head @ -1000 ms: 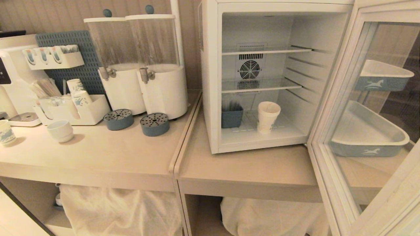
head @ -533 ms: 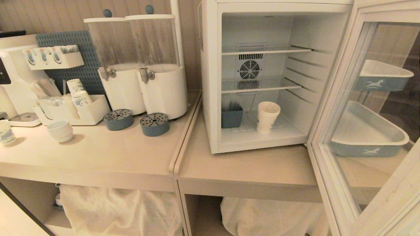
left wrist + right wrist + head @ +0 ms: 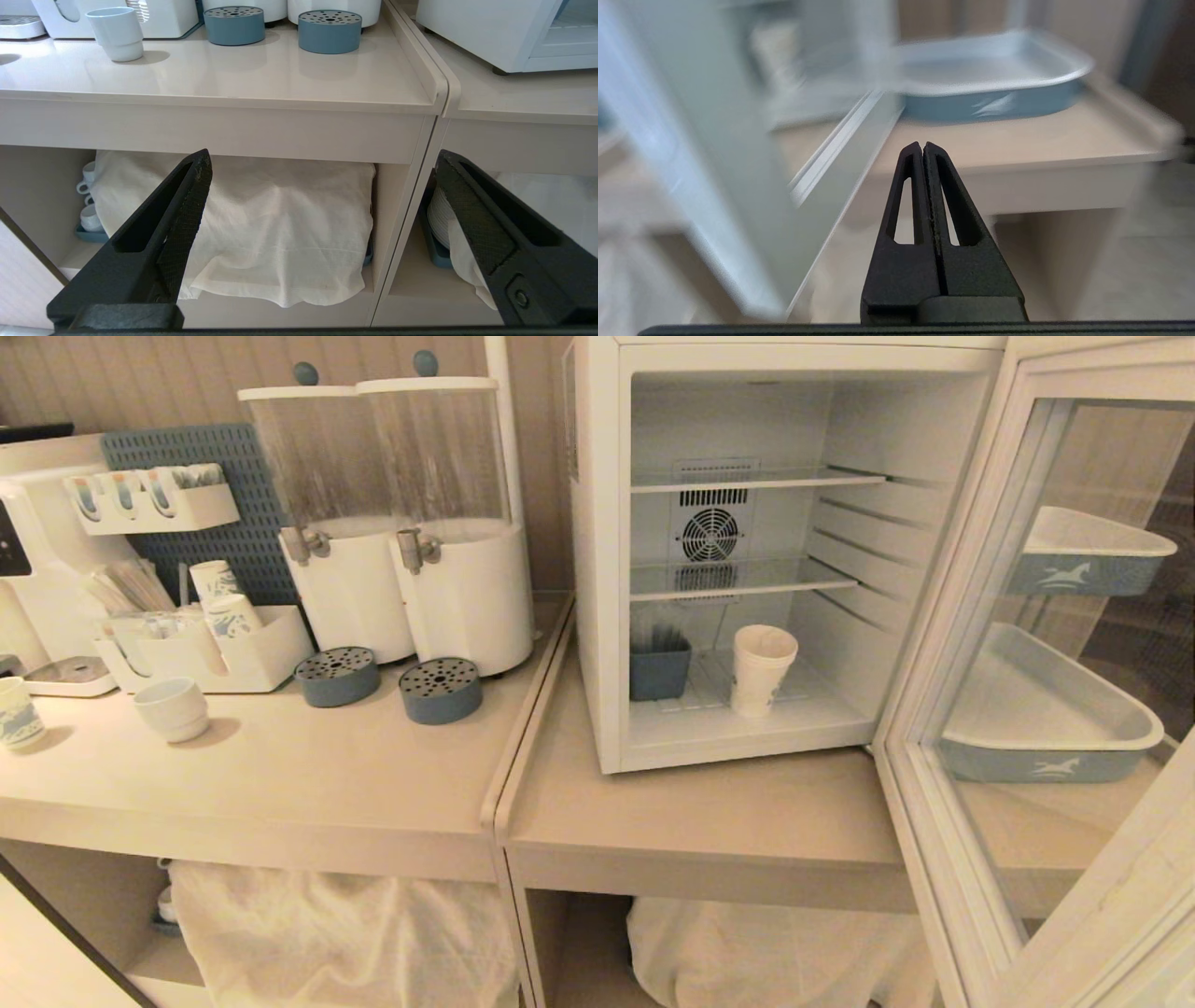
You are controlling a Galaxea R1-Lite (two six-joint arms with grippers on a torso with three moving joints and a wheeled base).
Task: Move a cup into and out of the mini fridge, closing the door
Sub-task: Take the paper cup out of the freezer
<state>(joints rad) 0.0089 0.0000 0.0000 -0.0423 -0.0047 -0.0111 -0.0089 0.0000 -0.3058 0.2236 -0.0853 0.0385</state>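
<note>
The tall white paper cup (image 3: 763, 667) stands upright on the floor of the mini fridge (image 3: 597, 569), right of a small blue-grey holder (image 3: 659, 670). The door (image 3: 971, 644) hangs wide open at the right, its glass toward me. Neither arm shows in the head view. My left gripper (image 3: 322, 161) is open and empty, low in front of the counter's lower shelf. My right gripper (image 3: 923, 145) is shut on nothing, just outside the open door (image 3: 738, 177), pointing at the counter edge below a blue tray (image 3: 990, 88).
Two drink dispensers (image 3: 411, 523) with blue drip cups (image 3: 440, 691) stand left of the fridge. A squat white cup (image 3: 172, 708), a patterned paper cup (image 3: 19, 712) and an organiser (image 3: 205, 649) sit further left. White cloths (image 3: 261, 224) cover the lower shelves.
Nothing has changed in the head view; the cup, the fridge and the door stand as before.
</note>
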